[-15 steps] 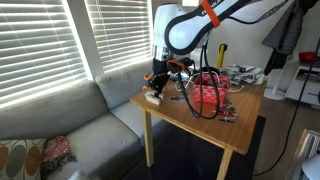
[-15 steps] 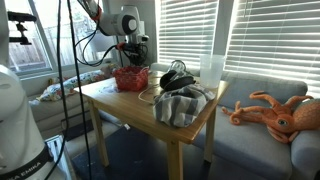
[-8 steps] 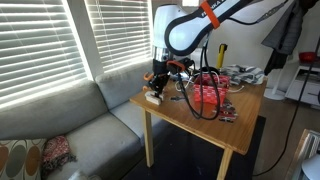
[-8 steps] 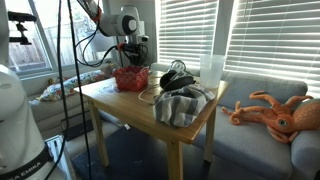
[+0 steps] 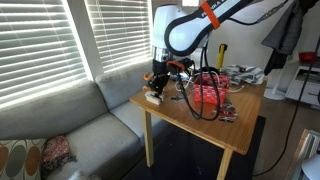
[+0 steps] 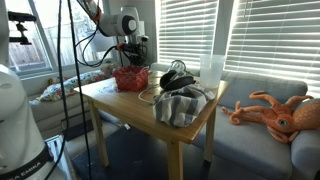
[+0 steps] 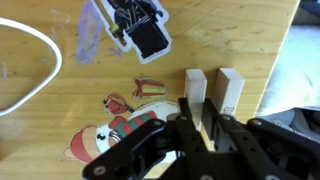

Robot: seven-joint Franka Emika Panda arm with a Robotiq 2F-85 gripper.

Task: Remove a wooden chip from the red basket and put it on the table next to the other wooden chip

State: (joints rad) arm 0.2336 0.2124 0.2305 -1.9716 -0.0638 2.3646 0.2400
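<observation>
In the wrist view two small tan wooden chips lie side by side near the table's [image 7: 60, 120] right edge. My gripper [image 7: 198, 128] is low over them, its dark fingers [image 7: 215, 135] close on either side of the near end of the left chip [image 7: 195, 88]. The other wooden chip [image 7: 229, 90] lies free just to its right. In both exterior views the gripper [image 5: 155, 86] is down at a table [image 5: 185, 118] corner, beside the red basket [image 5: 208, 95], which also shows from the far side [image 6: 130, 79].
A black ninja sticker beside purple crayon marks, a white cable [image 7: 45, 75] and a snowman picture [image 7: 105, 138] lie by the chips. Black cables, a grey cloth [image 6: 182, 106] and headphones [image 6: 177, 78] crowd the table. A couch [image 5: 70, 130] stands close.
</observation>
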